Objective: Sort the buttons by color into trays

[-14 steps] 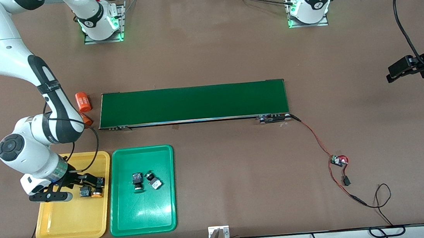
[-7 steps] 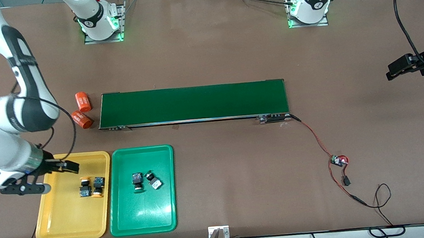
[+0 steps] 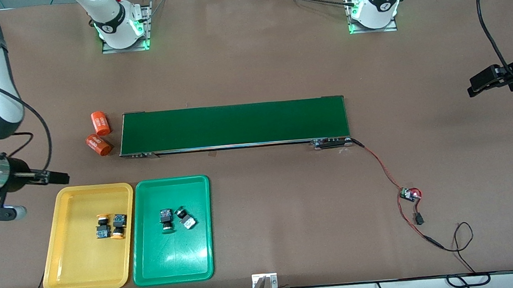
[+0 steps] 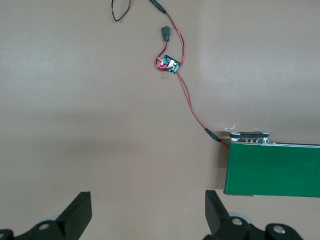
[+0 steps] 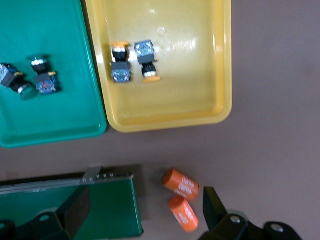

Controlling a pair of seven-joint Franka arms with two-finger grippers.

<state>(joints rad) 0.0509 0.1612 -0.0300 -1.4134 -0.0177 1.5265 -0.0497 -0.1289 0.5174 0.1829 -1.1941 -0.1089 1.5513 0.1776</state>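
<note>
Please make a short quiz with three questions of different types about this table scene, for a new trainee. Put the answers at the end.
1. True or false: the two yellow-capped buttons lie side by side in the yellow tray.
2. Multiple choice: where are the two orange cylinders? A) in the green tray; B) on the conveyor belt; C) on the table at the belt's end toward the right arm.
3. Fill in: both green-capped buttons lie in the ____ tray.

Key
1. True; they lie close together, near the tray's edge beside the green tray.
2. C; they lie beside the conveyor belt, not on it.
3. Green; the green tray sits beside the yellow one. The right pincer and left pincer are both open and hold nothing.
</note>
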